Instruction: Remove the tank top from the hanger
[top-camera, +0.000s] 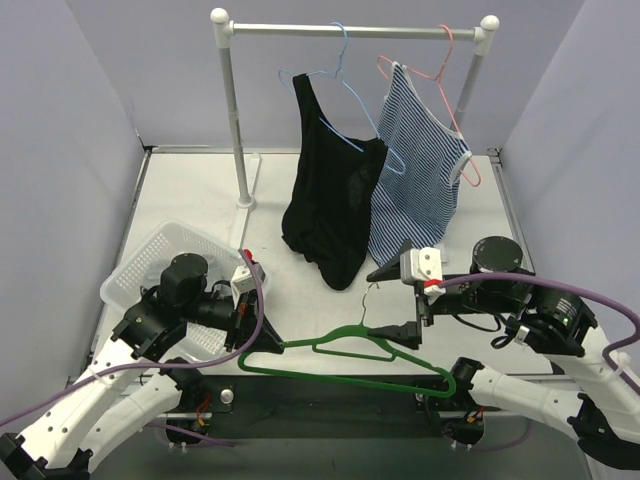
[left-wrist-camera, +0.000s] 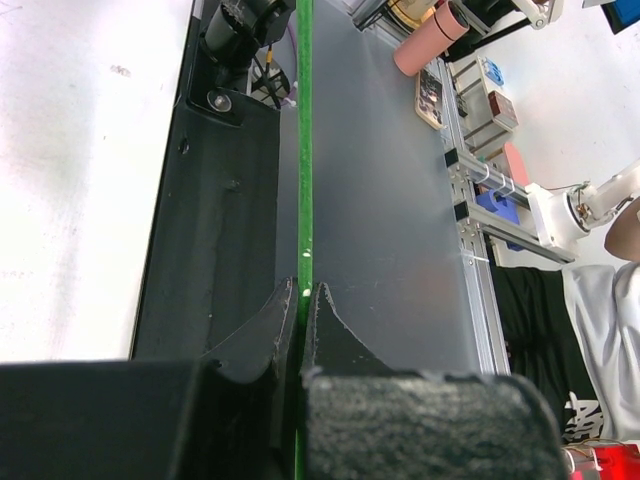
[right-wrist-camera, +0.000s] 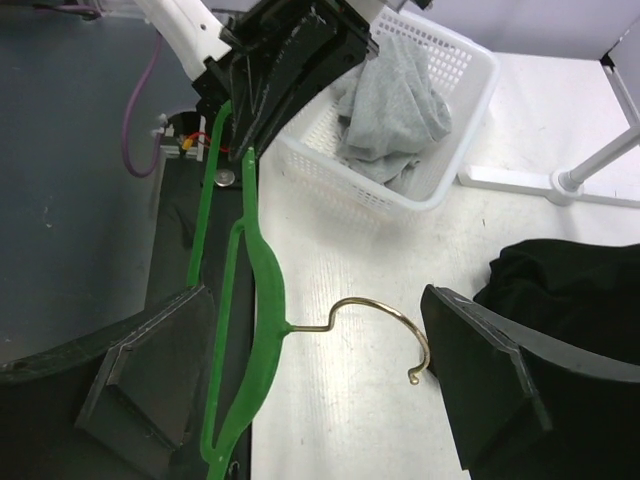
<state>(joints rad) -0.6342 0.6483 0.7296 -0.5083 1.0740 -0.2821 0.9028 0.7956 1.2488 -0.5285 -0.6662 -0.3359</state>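
Observation:
A bare green hanger with a brass hook hangs over the table's near edge. My left gripper is shut on its left end; in the left wrist view the green bar runs straight out from between the closed gripper. My right gripper is open, its fingers either side of the hook. In the right wrist view the hook and the hanger lie between the spread gripper; the hook's tip is at the right finger. A grey tank top lies in the white basket.
A white rack at the back holds a black tank top on a blue hanger and a striped tank top on a pink hanger. The basket stands at the left, partly under my left arm. The black garment's hem lies just beyond my right finger.

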